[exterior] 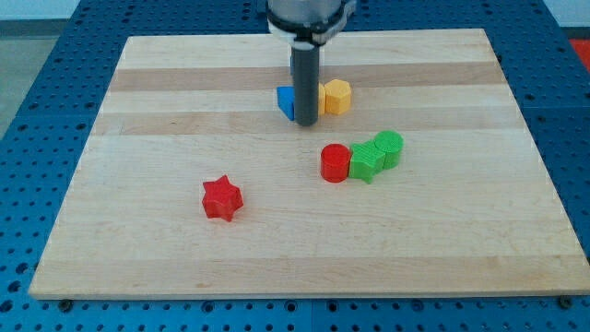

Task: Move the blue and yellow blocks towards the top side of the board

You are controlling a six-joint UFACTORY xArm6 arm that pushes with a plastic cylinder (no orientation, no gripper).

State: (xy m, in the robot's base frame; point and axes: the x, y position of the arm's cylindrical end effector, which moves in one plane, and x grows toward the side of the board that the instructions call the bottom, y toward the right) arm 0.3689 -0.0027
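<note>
Camera view: blue and yellow partway up, upper strip not yet reached

The wooden counter [166,111] fills most of the view. The arm's dark rod comes down from the view's top and ends at my tip [305,123], which I use as the landmark for everything else. This arm has no hand, only the rod, so nothing opens, closes or is held.

The green cylinder [389,148], a second green block [366,161] and the red cylinder [335,163] sit bunched below and to the right of my tip. The red star [221,197] lies well apart, below and to its left.

The blue block [286,100] sits just above-left of my tip, right against the rod and partly hidden by it. The yellow block [336,95] is just above-right.

My judgement is that both are in the counter's upper half, with bare wood still above them, so more upward pushing remains.
</note>
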